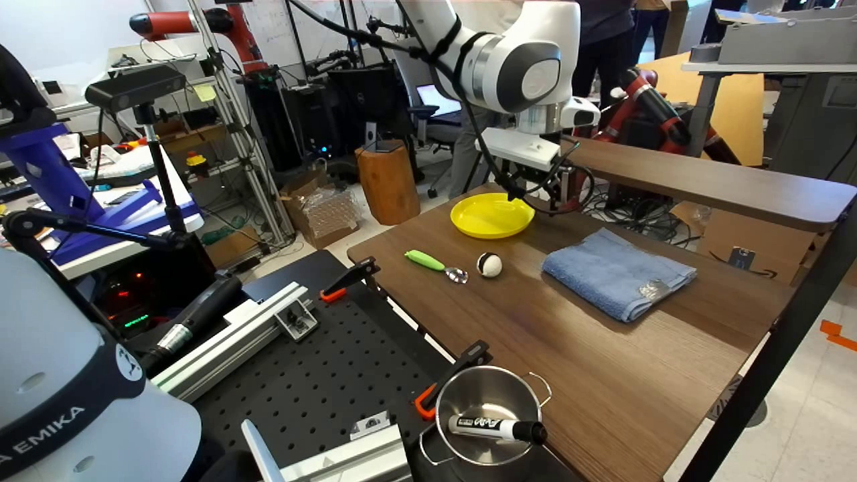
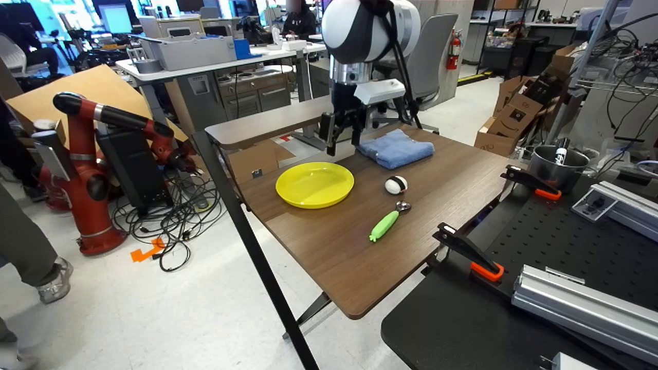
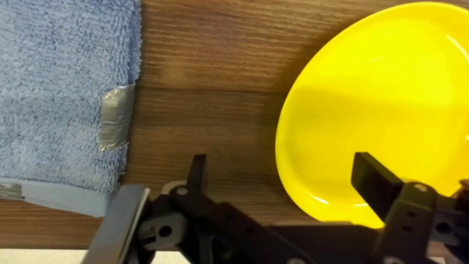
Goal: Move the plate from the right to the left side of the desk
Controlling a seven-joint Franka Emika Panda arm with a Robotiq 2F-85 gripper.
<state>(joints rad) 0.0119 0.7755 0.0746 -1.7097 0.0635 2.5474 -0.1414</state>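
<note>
The bright yellow round plate [image 1: 492, 215] lies flat on the brown wooden desk [image 1: 509, 321]; it also shows in an exterior view [image 2: 314, 185] and in the wrist view [image 3: 384, 91]. My gripper [image 3: 280, 156] is open with nothing between its fingers. In the wrist view one finger overlaps the inside of the plate and the opposite finger is over bare wood, so the near rim lies between them. In both exterior views the gripper [image 1: 537, 201] [image 2: 343, 145] hangs above the desk beside the plate's rim, fingers down. It is not touching the plate.
A folded blue cloth [image 1: 619, 273] lies on the other side of the gripper from the plate. A white-and-black ball [image 1: 489, 264] and a green-handled scoop [image 1: 435, 264] lie nearby. A metal pot [image 1: 489, 415] holds a marker. A raised wooden shelf [image 1: 703, 181] runs behind the desk.
</note>
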